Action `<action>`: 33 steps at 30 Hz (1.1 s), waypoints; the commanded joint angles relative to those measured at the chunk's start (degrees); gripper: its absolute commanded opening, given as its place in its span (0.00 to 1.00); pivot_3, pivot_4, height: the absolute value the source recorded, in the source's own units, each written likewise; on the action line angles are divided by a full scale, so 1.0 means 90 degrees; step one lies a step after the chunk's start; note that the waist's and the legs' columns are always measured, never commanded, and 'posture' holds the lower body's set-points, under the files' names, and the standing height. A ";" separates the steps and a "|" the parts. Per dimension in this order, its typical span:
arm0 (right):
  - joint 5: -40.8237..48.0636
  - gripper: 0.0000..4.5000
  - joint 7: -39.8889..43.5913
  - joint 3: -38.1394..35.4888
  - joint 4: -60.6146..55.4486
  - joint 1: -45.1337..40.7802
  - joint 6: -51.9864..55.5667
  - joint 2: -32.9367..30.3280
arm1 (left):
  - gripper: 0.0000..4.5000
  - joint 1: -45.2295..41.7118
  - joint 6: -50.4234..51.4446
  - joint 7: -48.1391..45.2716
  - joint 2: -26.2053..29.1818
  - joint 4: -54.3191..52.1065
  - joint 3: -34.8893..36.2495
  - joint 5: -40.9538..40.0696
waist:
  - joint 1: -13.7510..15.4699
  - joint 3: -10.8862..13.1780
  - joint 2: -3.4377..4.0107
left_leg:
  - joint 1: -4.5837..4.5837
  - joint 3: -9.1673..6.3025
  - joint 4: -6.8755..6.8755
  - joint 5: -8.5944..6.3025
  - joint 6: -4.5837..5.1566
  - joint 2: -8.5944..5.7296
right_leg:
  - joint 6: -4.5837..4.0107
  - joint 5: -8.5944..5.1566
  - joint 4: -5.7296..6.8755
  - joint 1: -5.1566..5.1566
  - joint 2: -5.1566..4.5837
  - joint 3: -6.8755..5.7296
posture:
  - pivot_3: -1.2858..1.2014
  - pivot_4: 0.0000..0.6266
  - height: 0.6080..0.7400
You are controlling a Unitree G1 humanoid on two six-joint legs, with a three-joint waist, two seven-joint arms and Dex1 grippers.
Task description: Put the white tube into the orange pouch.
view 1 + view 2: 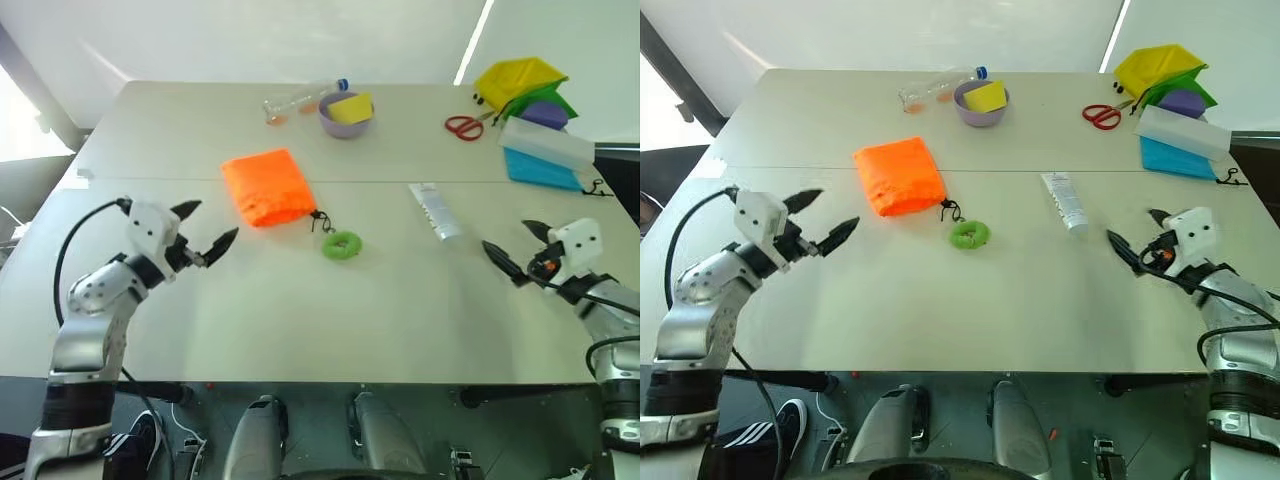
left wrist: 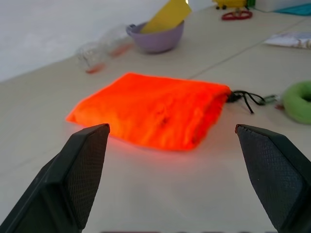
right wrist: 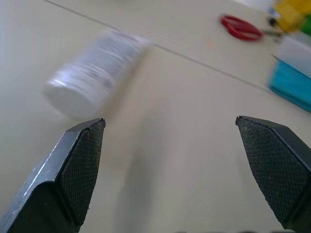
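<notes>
**Left eye view: both grippers wide open, tube and pouch lying on the table**

The orange pouch [image 1: 267, 186] lies flat on the white table [image 1: 300, 310], a bit left of the middle. A thin dark cord [image 1: 320, 220] comes out of its near right corner and a separate small green ring [image 1: 342, 244] lies just beside it.

The white tube [image 1: 435, 211] lies on the table to the right of the pouch, well apart from it. Nothing touches it.

The left gripper [image 1: 205, 232] hangs above the table near the left edge. Its two black fingers are spread wide and hold nothing. In the left wrist view, the pouch sits between the two fingers [image 2: 77, 170], farther off.

The right gripper [image 1: 520, 250] is near the right edge, its fingers spread wide and empty too. It points toward the tube.

At the far side sit a purple bowl [image 1: 345, 122], a clear bottle [image 1: 300, 100] and red scissors [image 1: 463, 126].
</notes>
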 commanded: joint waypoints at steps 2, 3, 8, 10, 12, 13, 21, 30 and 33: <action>0.0475 1.00 0.0670 0.0749 -0.2021 0.0440 0.0512 0.0092 | 0.99 -0.0689 -0.0682 0.0636 -0.0258 0.0689 -0.0637 0.1097 | 0.0018 -0.0001 0.0000 | 0.0000 -0.0003 -0.0001 0.0000 0.0000 0.0000 | 0.0014 0.0006 0.0000 0.0002 0.0001 -0.0002 | 0.52 0.24 1.00; 0.0371 1.00 0.0607 0.0924 -0.2255 0.0439 0.0558 0.0147 | 0.99 -0.0817 -0.0766 0.0736 -0.0281 0.0940 -0.0737 0.1288 | 0.0008 -0.0001 0.0000 | 0.0000 -0.0003 0.0000 0.0000 0.0000 -0.0001 | 0.0014 0.0006 0.0000 0.0002 0.0001 -0.0002 | 0.52 0.24 1.00; 0.0232 1.00 0.0056 0.1479 -0.2951 0.0198 0.0977 0.0663 | 0.99 -0.1176 -0.1108 0.1069 -0.0556 0.1565 -0.1149 0.1789 | -0.0006 -0.0001 -0.0001 | 0.0000 -0.0001 0.0005 0.0000 -0.0001 -0.0002 | 0.0015 0.0007 0.0002 0.0002 0.0000 -0.0001 | 0.52 0.24 1.00; 0.0165 1.00 -0.0129 0.1680 -0.3110 0.0112 0.1114 0.0890 | 0.99 -0.1234 -0.1192 0.1042 -0.0654 0.1670 -0.1313 0.1916 | 0.0013 -0.0001 -0.0001 | 0.0000 -0.0001 0.0006 0.0000 -0.0001 -0.0002 | 0.0014 0.0007 0.0005 0.0001 0.0000 -0.0002 | 0.52 0.24 1.00; 0.0140 1.00 -0.0208 0.1795 -0.3206 0.0106 0.1202 0.1000 | 0.99 -0.1281 -0.1398 0.1180 -0.0682 0.1823 -0.1385 0.2116 | 0.0032 -0.0001 -0.0001 | 0.0000 -0.0003 0.0007 0.0000 -0.0001 -0.0002 | 0.0014 0.0007 0.0010 0.0000 -0.0001 -0.0003 | 0.52 0.24 1.00; 0.0101 1.00 -0.0208 0.1936 -0.3276 0.0163 0.1229 0.1057 | 0.99 -0.1335 -0.1512 0.1261 -0.0723 0.1987 -0.1412 0.2185 | 0.0036 -0.0001 -0.0001 | 0.0000 -0.0003 0.0007 0.0000 -0.0001 -0.0002 | 0.0014 0.0007 0.0011 0.0000 -0.0001 -0.0003 | 0.52 0.24 1.00; -0.0050 1.00 -0.0377 0.2168 -0.3311 0.0021 0.1292 0.1197 | 0.99 -0.1759 -0.1804 0.1466 -0.1070 0.2810 -0.1608 0.2413 | 0.0017 -0.0002 -0.0002 | 0.0000 -0.0002 0.0030 0.0001 -0.0001 -0.0004 | 0.0014 0.0007 0.0035 0.0000 -0.0003 -0.0003 | 0.52 0.24 1.00; -0.0123 1.00 -0.0467 0.2158 -0.3186 -0.0023 0.1231 0.1256 | 0.32 -0.2026 -0.1879 0.1944 -0.1167 0.3230 -0.1644 0.2807 | 0.0010 -0.0002 -0.0002 | -0.0001 -0.0005 0.0063 0.0000 -0.0001 -0.0003 | 0.0015 0.0007 0.0059 0.0002 0.0000 -0.0003 | 0.52 0.24 1.00; -0.0124 1.00 -0.0470 0.2076 -0.3134 -0.0070 0.1219 0.1232 | 0.02 -0.2023 -0.1757 0.2098 -0.1130 0.3299 -0.1647 0.2940 | 0.0011 -0.0002 -0.0002 | -0.0001 -0.0005 0.0064 0.0000 -0.0001 -0.0003 | 0.0015 0.0007 0.0059 0.0003 0.0000 -0.0003 | 0.52 0.24 1.00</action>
